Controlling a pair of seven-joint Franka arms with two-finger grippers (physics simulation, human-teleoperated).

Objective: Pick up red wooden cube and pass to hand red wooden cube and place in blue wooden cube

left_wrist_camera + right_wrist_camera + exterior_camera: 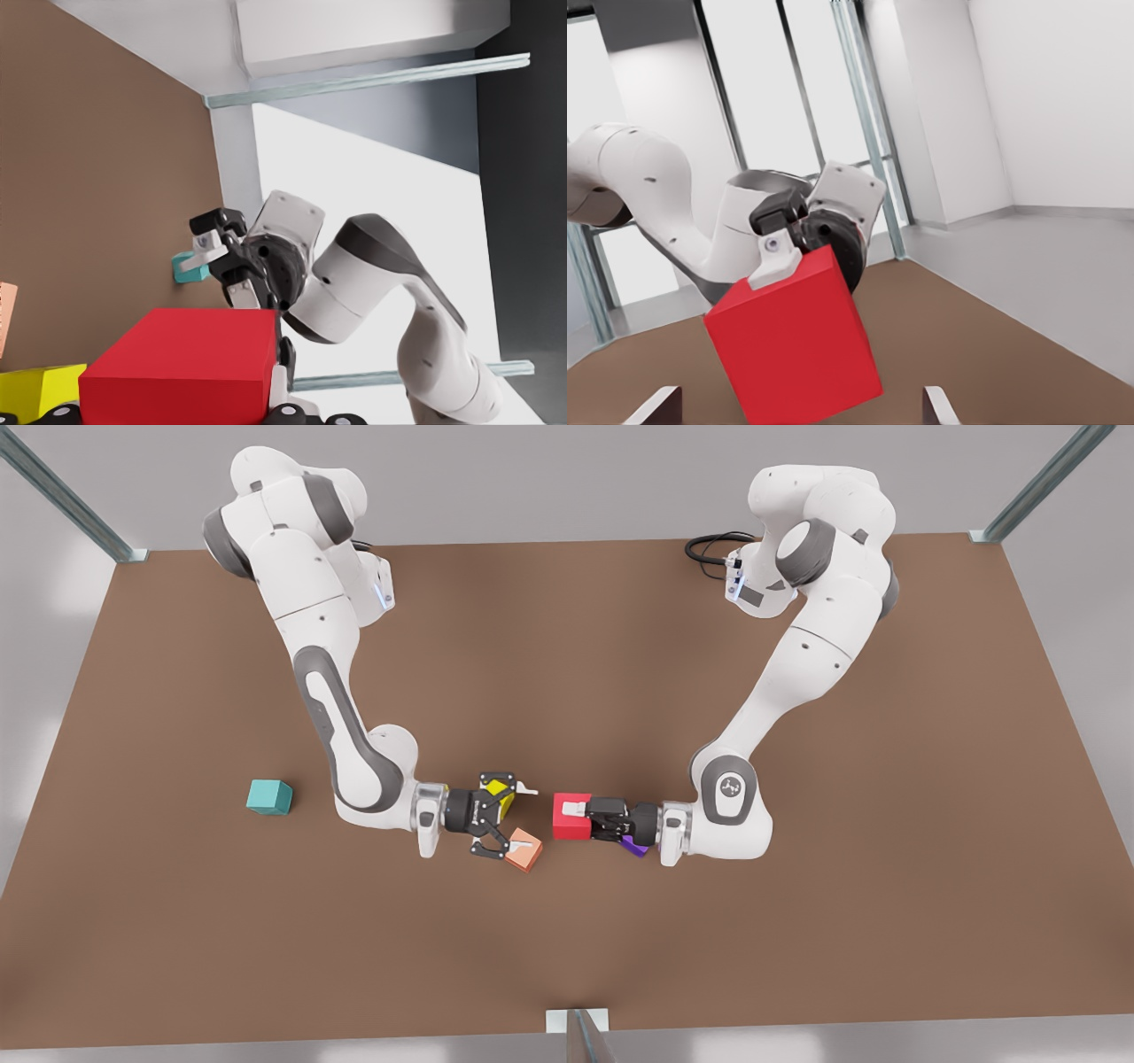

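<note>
The red wooden cube [571,817] is gripped by my left gripper [576,819], on the arm at the front view's right. In the left wrist view the red cube [182,367] sits close between that gripper's fingers. My right gripper [524,818], on the front view's left arm, stands open facing the cube, its fingertips just short of it. In the right wrist view the cube [793,341] hangs ahead of the spread fingers [656,405], with a left finger [775,257] on its top edge. The blue wooden cube [269,797] rests far off at the front view's left.
A yellow cube [500,797] and a salmon-orange cube [524,852] lie under the right gripper. A purple cube [633,845] peeks out beneath the left gripper's wrist. The brown table [797,921] stretches wide around them. A metal post [580,1036] stands at the near edge.
</note>
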